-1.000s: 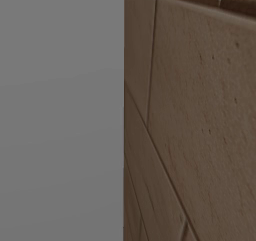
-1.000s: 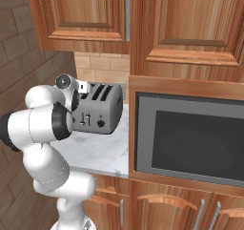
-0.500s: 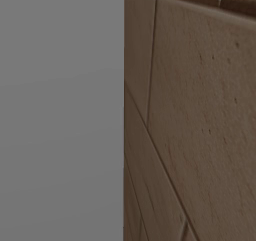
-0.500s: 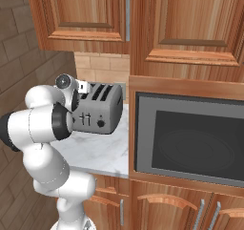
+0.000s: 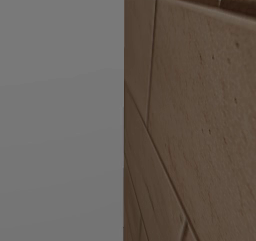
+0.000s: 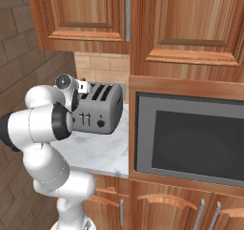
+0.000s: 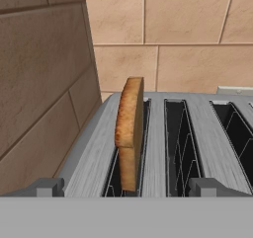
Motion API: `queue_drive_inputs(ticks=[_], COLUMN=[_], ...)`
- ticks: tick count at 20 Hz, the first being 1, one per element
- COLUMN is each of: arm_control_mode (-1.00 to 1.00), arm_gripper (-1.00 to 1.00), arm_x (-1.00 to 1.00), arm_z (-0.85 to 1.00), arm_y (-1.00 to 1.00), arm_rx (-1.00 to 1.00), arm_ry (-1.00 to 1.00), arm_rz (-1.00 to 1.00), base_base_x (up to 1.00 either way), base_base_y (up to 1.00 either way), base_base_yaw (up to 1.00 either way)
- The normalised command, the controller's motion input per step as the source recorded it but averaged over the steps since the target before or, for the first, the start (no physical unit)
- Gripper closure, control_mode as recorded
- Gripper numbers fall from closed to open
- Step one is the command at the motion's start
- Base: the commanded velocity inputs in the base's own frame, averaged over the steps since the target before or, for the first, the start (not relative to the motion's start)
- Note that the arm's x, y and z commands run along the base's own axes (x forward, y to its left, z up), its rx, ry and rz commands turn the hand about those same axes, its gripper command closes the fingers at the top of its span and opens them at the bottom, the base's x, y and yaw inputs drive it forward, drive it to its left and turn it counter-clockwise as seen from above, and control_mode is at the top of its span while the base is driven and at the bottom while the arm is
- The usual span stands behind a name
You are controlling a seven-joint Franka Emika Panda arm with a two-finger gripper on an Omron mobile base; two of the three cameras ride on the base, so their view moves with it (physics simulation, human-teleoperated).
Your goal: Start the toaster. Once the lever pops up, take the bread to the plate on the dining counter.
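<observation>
Spread wide, the gripper [image 7: 126, 187] hovers just above the left end of the toaster [image 7: 168, 148], holding nothing. Between its fingertips [image 7: 49, 186] the bread [image 7: 129, 128] stands upright in the leftmost slot, half risen. Beyond, the toaster sits on the marble counter [image 6: 95, 152] beside a microwave [image 6: 190, 138].

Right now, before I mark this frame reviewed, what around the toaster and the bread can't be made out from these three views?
- Bread: its lower part sits inside the toaster slot in the hand view; in the right base view it is too small to pick out.
- Toaster's left end: the arm covers it in the right base view.
- Toaster's right end: cut off by the hand view's edge.
- Toaster, from the left: the left base view faces a wall.
- Gripper: the arm's own body covers it in the right base view.
</observation>
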Motion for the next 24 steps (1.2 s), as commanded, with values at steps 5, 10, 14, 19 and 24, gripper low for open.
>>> queue_drive_inputs(ticks=[5, 10, 14, 19, 24], arm_control_mode=[-1.0, -1.0, -1.0, -1.0, -1.0], arm_gripper=[-1.0, -1.0, -1.0, -1.0, -1.0], arm_x=[0.0, 0.0, 0.0, 0.0, 0.0], arm_z=[0.0, 0.0, 0.0, 0.0, 0.0], arm_y=[0.0, 0.0, 0.0, 0.0, 0.0], arm_rx=[0.0, 0.0, 0.0, 0.0, 0.0], arm_ry=[0.0, 0.0, 0.0, 0.0, 0.0], arm_rz=[0.0, 0.0, 0.0, 0.0, 0.0], base_base_x=[0.0, 0.0, 0.0, 0.0, 0.0], base_base_y=[0.0, 0.0, 0.0, 0.0, 0.0], base_base_yaw=[0.0, 0.0, 0.0, 0.0, 0.0])
